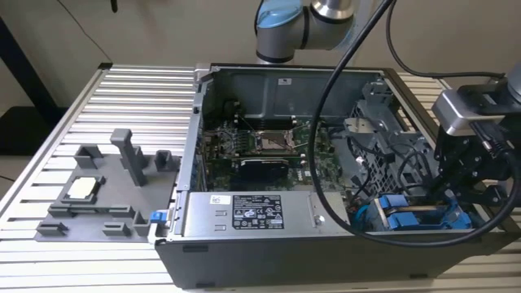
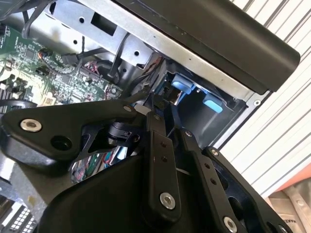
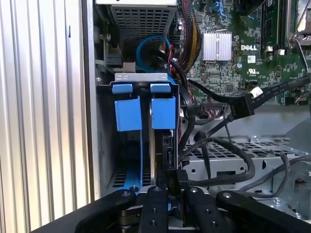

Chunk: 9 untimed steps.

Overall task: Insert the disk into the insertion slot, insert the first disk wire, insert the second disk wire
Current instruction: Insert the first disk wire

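Note:
One drive stands beside an empty blue-latched bay in the grey drive cage, the insertion slot (image 3: 104,145) (image 1: 368,215). The disk (image 3: 163,112) is seated in the bay nearer the motherboard, and its blue tab (image 1: 404,220) shows at the case's front corner on the exterior view's right. My gripper (image 3: 174,191) (image 2: 170,127) (image 1: 457,194) hovers just above the disk's edge. Its fingers are shut on a black plug (image 3: 178,180) of a thick black disk wire (image 3: 228,174). A second black plug (image 3: 240,107) on a flat wire hangs loose beside the cage.
The open computer case (image 1: 244,244) lies on a slatted table (image 1: 130,91). The green motherboard (image 1: 269,146), power supply (image 1: 252,213) and perforated grey bracket (image 3: 252,150) crowd the cage. A grey fixture tray (image 1: 97,201) sits at the exterior view's left. Black cables loop over the case.

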Each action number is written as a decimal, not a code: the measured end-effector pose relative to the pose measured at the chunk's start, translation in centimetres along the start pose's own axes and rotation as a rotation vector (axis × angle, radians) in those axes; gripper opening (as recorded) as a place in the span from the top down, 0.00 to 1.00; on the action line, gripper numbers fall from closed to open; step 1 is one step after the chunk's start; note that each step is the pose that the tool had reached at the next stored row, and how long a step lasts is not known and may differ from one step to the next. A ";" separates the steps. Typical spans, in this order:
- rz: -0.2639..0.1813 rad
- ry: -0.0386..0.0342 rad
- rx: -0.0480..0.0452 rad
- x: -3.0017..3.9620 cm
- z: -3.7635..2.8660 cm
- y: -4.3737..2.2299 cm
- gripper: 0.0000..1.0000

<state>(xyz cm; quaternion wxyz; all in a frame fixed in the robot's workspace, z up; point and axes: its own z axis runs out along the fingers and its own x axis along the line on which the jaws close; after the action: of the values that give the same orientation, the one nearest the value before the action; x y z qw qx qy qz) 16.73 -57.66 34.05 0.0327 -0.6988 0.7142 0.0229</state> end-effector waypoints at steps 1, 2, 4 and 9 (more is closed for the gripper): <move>0.000 -0.0004 0.0000 0.00 0.03 0.00 0.81; 0.000 -0.0007 -0.0001 0.00 0.06 -0.01 0.81; 0.000 -0.0011 -0.0001 -0.01 0.09 -0.02 0.81; 0.000 -0.0012 -0.0001 -0.02 0.11 -0.11 0.81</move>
<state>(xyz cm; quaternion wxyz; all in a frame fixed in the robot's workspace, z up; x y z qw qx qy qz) 16.85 -57.63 33.94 0.0331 -0.6987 0.7142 0.0234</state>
